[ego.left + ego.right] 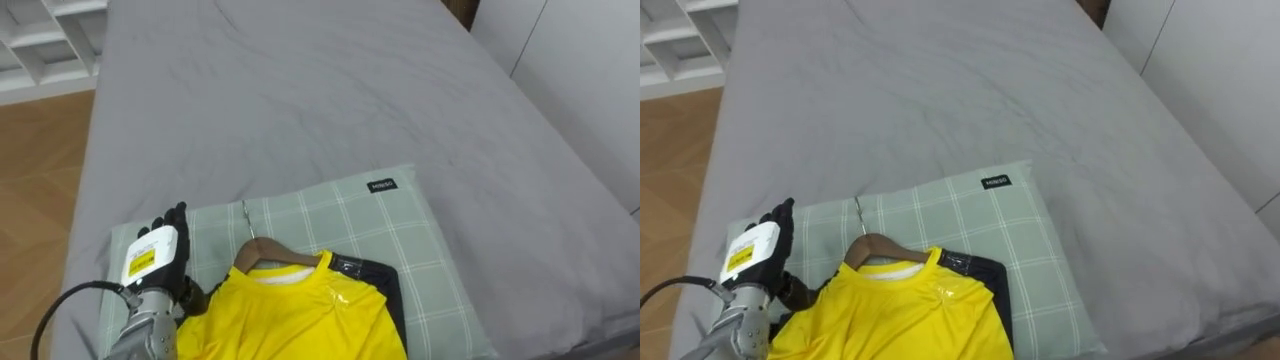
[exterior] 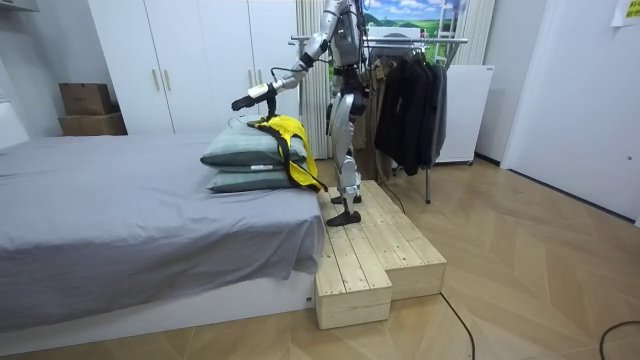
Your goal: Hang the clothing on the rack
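A grey bed (image 1: pixel 330 110) is being taken in by most of the eye views, with wood floor (image 1: pixel 35 170) and a white shelf unit (image 1: pixel 40 40) being cut off at the left edge. In the room view the robot is being seen standing on a wooden platform (image 2: pixel 380 255) at the pillow end of the bed, a clothes rack (image 2: pixel 410 40) hung with dark clothes (image 2: pixel 405 100) just behind it. Two pillows are being stacked one on the other there; the upper one, a green checked pillow (image 1: pixel 400 230), is carrying the task's things. A yellow shirt (image 1: pixel 300 320) is being held flat on this pillow on a wooden hanger (image 1: pixel 262 255), with its metal hook (image 1: pixel 246 215) pointing away from the robot; its lower part is being cut off by the bottom edge. The shirt's dark shoulder and sleeve are showing at its right side. The left hand (image 1: pixel 160 255) is being reached out over the pillow's left part, back upward, just left of the hanger. Its fingers (image 1: pixel 175 213) are being kept fairly straight and close together, pointing away, open and holding nothing. The shirt's left shoulder is lying just beside the hand's lower side; whether the thumb is touching the cloth cannot be told, as that spot is dark and partly hidden by the hand.
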Motion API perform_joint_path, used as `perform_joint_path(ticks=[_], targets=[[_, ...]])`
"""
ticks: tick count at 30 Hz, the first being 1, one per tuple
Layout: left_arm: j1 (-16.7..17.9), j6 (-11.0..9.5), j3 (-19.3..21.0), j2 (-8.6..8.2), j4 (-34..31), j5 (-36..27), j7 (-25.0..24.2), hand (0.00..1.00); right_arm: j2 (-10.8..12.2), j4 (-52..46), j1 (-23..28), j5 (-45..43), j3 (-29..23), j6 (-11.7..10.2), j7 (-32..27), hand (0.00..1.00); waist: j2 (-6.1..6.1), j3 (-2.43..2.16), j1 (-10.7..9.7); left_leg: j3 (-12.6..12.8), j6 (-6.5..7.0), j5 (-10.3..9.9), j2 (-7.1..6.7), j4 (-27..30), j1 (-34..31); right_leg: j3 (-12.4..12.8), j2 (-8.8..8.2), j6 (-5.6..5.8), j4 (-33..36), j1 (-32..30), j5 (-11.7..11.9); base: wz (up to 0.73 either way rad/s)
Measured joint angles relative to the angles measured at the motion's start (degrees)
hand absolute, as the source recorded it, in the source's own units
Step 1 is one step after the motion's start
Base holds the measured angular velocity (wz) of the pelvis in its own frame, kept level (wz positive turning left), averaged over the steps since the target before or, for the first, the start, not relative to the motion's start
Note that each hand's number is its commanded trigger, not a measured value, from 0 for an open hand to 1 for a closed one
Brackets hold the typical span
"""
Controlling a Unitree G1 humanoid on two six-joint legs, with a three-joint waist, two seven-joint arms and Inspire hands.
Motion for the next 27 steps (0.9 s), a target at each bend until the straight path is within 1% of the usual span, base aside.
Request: perform_joint_path(ticks=[6, 8, 10, 14, 16, 20, 23, 27], targets=[[0.15, 0.08, -0.06, -0.01, -0.14, 0.03, -2.31, 0.0, -0.21, -0.02, 0.13, 0.04, 0.02, 0.0, 1.2, 0.0, -0.15, -0.09, -0.03, 0.01, 0.2, 0.24, -0.19, 0.08, 0.18, 0.02, -0.17, -0.04, 0.02, 0.21, 0.02, 0.0], [1.24, 0.28, -0.08, -0.03, -1.31, 0.14, -2.87, 0.0, -0.23, -0.05, 0.37, 0.02, -0.01, 0.0, 1.22, 0.0, -0.24, -0.15, -0.06, 0.01, 0.22, 0.24, -0.38, -0.11, 0.94, 0.05, -0.33, -0.02, 0.0, 0.82, 0.01, 0.0], [1.53, 0.48, -0.08, -0.02, -1.56, 0.15, -3.19, 0.0, -0.23, -0.12, 0.42, -0.04, -0.01, 0.01, 1.27, 0.0, -0.31, -0.26, -0.04, 0.01, 0.24, 0.26, -0.45, -0.25, 1.11, 0.07, -0.38, 0.03, 0.03, 0.95, -0.01, 0.0], [2.39, 0.67, -0.11, -0.04, -1.84, 0.15, -3.93, 0.0, -0.23, -0.37, 0.56, -2.17, -0.32, 0.0, 1.17, 0.0, -0.37, -0.29, -0.18, 0.01, 0.32, 0.31, -0.47, -0.33, 1.25, 0.05, -0.38, 0.02, 0.06, 1.08, -0.01, 0.0], [2.45, 1.43, -1.04, -0.05, -1.84, 0.13, -4.52, 0.0, -0.23, -0.36, 0.68, -2.63, -0.32, 0.02, 1.15, 0.0, -0.39, -0.29, -0.28, 0.01, 0.35, 0.34, -0.5, -0.38, 1.52, 0.06, -0.4, 0.03, 0.05, 1.38, -0.01, 0.0], [2.57, 2.0, -1.55, -0.18, -1.83, 0.12, -5.74, 0.0, -0.23, -0.3, 0.81, -3.29, -0.31, 0.04, 1.15, 0.0, -0.66, -0.38, -0.59, 0.06, 0.37, 0.54, -0.63, -0.87, 2.32, 0.06, -0.51, 0.07, -0.02, 1.95, -0.04, 0.0], [2.69, 2.58, -3.28, -0.24, -1.82, 0.1, -7.07, 0.0, -0.23, -0.28, 1.1, -3.72, -0.3, 0.07, 1.09, 0.0, -0.89, -0.43, -0.65, 0.21, 0.4, 0.57, -0.62, -0.94, 2.72, 0.06, -0.54, 0.06, -0.64, 2.44, -0.03, 0.0], [2.69, 2.61, -3.44, -0.37, -1.71, -0.2, -8.19, 0.0, -0.24, -0.26, 1.57, -3.75, -0.29, 0.16, 0.9, 0.0, -1.18, -0.48, -0.77, 0.3, 0.4, 0.57, -0.62, -1.13, 3.02, 0.11, -0.54, 0.07, -0.87, 2.55, -0.03, 0.0]])
